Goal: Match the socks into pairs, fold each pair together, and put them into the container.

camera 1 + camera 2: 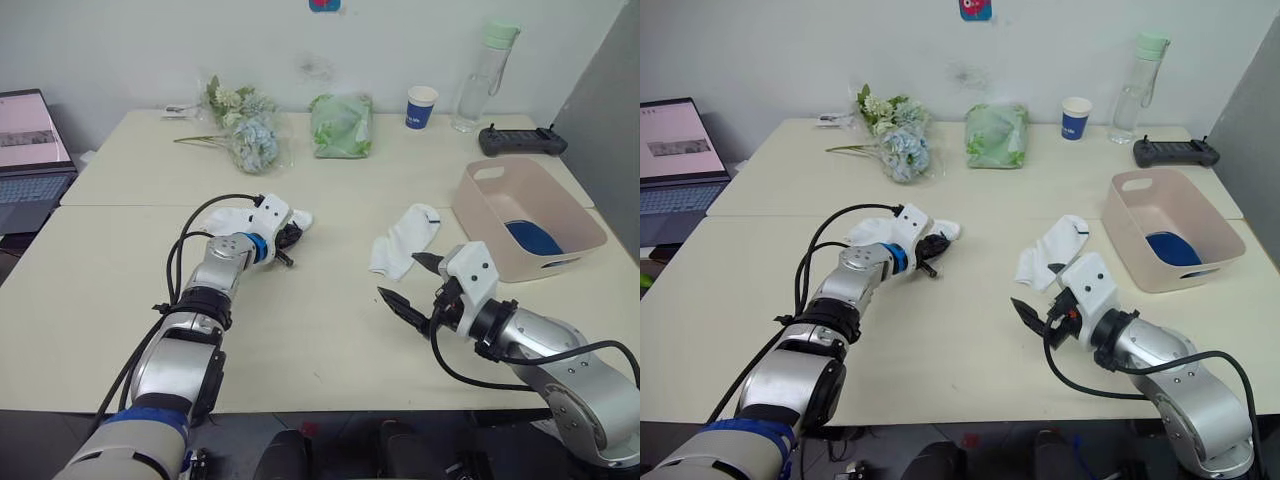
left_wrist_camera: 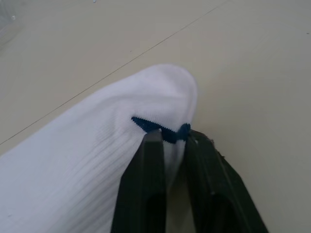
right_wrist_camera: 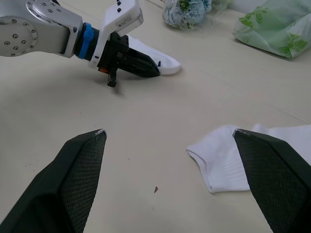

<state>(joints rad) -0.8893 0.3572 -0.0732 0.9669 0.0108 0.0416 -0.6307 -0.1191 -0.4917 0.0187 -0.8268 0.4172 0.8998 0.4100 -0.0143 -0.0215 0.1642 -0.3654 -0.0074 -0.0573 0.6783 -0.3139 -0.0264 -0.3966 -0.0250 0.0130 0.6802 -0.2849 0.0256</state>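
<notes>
Bright, even indoor light, soft faint shadows, no glare, all views sharp.

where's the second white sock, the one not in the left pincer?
Second white sock lies flat on the table's right half, just left of the pink container and beyond the open right pincer, untouched.

Cream table [image 1: 320, 330], two white socks [image 1: 405, 242], pink tub [image 1: 525, 216], flowers [image 1: 245, 125], cup [image 1: 421, 106]
</notes>
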